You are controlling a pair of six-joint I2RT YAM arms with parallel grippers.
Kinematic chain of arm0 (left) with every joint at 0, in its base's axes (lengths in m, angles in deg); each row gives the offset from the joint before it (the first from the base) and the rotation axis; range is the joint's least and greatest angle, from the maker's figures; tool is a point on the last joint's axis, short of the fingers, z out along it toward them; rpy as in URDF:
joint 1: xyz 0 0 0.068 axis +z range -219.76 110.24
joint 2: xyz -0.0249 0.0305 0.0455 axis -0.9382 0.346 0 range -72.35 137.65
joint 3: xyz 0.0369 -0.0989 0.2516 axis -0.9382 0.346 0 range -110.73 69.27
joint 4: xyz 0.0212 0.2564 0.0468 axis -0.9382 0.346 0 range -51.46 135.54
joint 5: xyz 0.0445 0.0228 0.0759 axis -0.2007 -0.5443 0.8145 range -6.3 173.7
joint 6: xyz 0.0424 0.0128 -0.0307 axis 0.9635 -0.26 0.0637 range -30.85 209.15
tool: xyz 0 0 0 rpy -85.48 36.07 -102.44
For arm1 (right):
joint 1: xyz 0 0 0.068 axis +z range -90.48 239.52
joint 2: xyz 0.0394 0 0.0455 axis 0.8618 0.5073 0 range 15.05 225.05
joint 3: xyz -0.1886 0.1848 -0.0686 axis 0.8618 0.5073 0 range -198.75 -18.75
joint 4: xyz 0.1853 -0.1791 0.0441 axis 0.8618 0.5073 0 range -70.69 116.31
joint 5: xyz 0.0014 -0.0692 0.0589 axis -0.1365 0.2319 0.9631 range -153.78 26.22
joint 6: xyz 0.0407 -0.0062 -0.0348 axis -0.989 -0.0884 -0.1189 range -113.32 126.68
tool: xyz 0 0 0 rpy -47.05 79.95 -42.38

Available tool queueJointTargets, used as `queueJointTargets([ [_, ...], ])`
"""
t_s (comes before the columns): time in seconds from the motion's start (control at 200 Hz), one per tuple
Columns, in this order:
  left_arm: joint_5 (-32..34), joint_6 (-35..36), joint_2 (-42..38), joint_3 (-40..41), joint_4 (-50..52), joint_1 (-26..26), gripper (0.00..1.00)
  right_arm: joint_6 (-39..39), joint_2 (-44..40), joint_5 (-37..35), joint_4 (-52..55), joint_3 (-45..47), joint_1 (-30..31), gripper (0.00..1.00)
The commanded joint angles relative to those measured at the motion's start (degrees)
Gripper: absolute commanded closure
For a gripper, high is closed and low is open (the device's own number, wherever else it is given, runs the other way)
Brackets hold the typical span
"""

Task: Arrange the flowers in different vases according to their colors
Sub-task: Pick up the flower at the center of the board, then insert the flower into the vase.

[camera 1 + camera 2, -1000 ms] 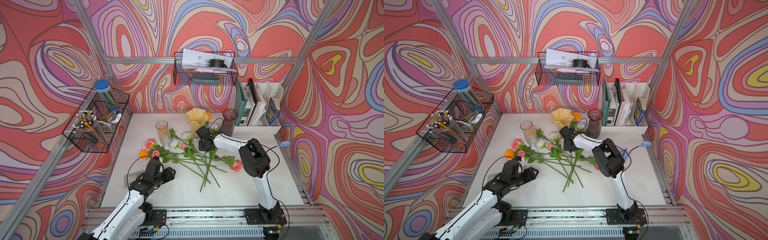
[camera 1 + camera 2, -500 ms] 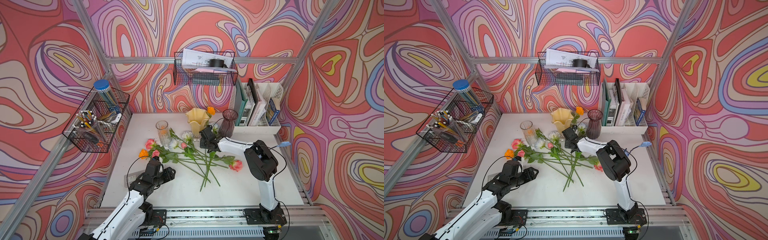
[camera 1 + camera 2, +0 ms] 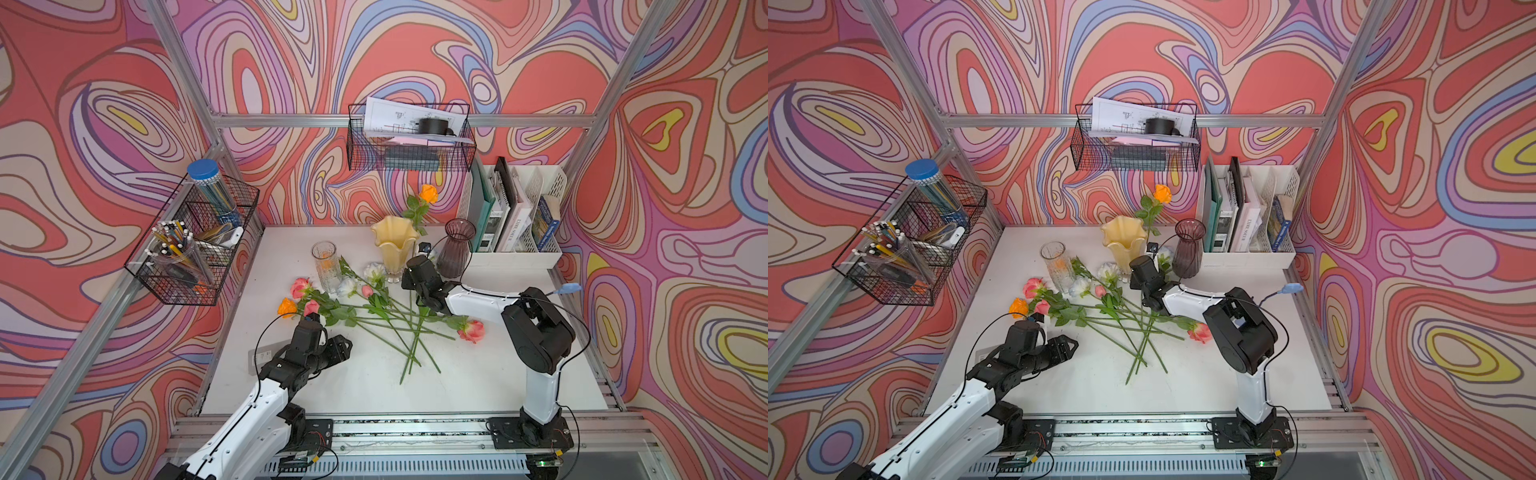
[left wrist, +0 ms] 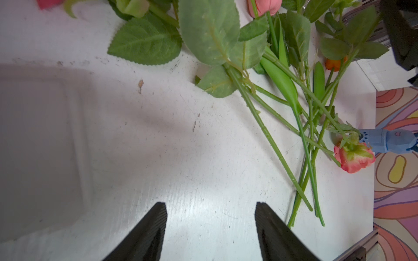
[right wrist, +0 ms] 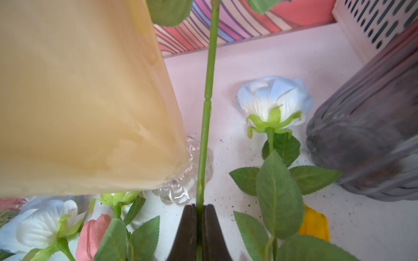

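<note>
Since the earlier frames the orange rose (image 3: 428, 193) has risen. Its bloom, formerly level with the rim of the creamy-yellow vase (image 3: 394, 245), now stands well above that rim, on the side toward the smoky-purple vase (image 3: 457, 249). Its stem (image 5: 209, 90) runs upright just beside the yellow vase's wall, outside the vase. The lower part of the stem is pinched between the closed fingers of the right gripper (image 5: 199, 206), near the vase's clear foot. A white-blue rose (image 5: 274, 99) lies on the table (image 3: 374, 395) between the yellow vase and the purple one. The clear glass vase (image 3: 326, 266) stands on the yellow vase's other side, apart from it. The loose flowers (image 3: 374, 307) lie in front of the yellow vase, stems crossing. Farther out in front, the left gripper (image 4: 210, 204) hovers over bare table, jaws apart and holding nothing.
</note>
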Motion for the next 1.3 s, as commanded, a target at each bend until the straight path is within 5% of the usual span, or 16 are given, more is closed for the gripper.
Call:
queueJointTargets([
  [0.0,-1.1,1.3,0.4,0.9,-1.1,0.4,0.32,3.8,-1.9,-3.9,-7.5,1.2,0.4,1.0],
  [0.611,-1.4,1.4,0.8,0.8,-1.5,0.4,0.32,1.6,-7.0,-12.1,-8.5,4.2,0.4,1.0],
  [1.297,-1.9,1.5,0.9,0.8,-1.7,0.4,0.32,-3.7,-13.8,-13.5,-4.7,7.6,-2.1,1.0],
])
